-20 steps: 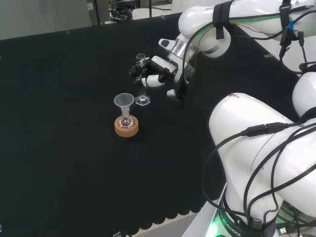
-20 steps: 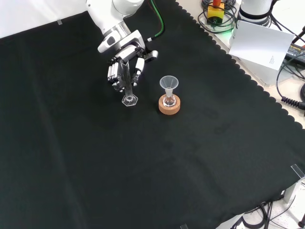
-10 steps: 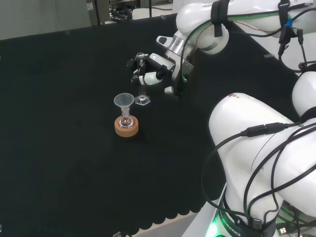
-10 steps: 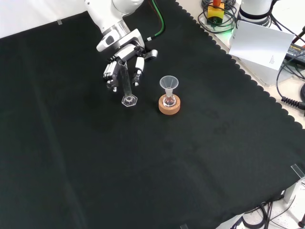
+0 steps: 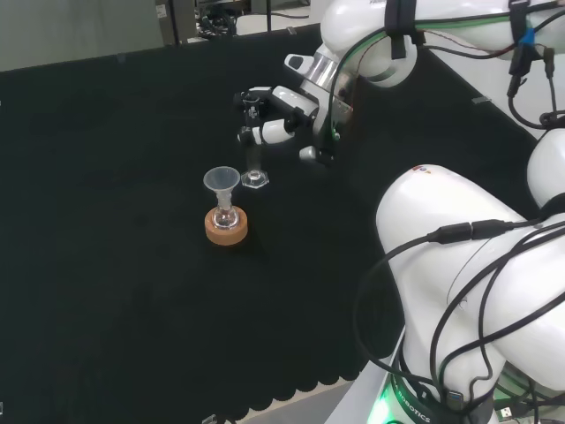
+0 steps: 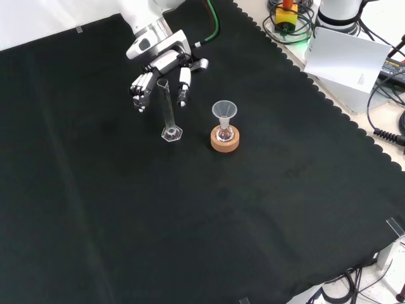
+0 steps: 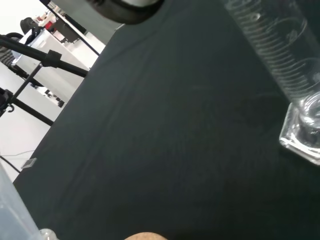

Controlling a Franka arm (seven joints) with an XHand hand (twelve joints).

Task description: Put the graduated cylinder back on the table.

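Observation:
A clear graduated cylinder [image 6: 168, 111] stands upright on the black cloth on its hexagonal foot [image 5: 255, 179]. The hand [image 6: 158, 73] hovers around the cylinder's top with its fingers spread and straight, none of them touching the glass. In the head view the hand [image 5: 278, 115] sits just right of the cylinder's rim [image 5: 253, 100]. The wrist view shows the cylinder's ribbed tube [image 7: 272, 45] and its foot [image 7: 303, 137] resting on the cloth.
A small flask with a clear funnel [image 6: 224, 112] in its neck sits on a cork ring [image 6: 225, 140], right of the cylinder in the front view. A white sheet [image 6: 348, 60] and cables lie beyond the cloth's scalloped edge at the upper right.
The hand has let go of the cylinder: its fingers uncurled, spread and lifted away upward. The cylinder stays standing where it was.

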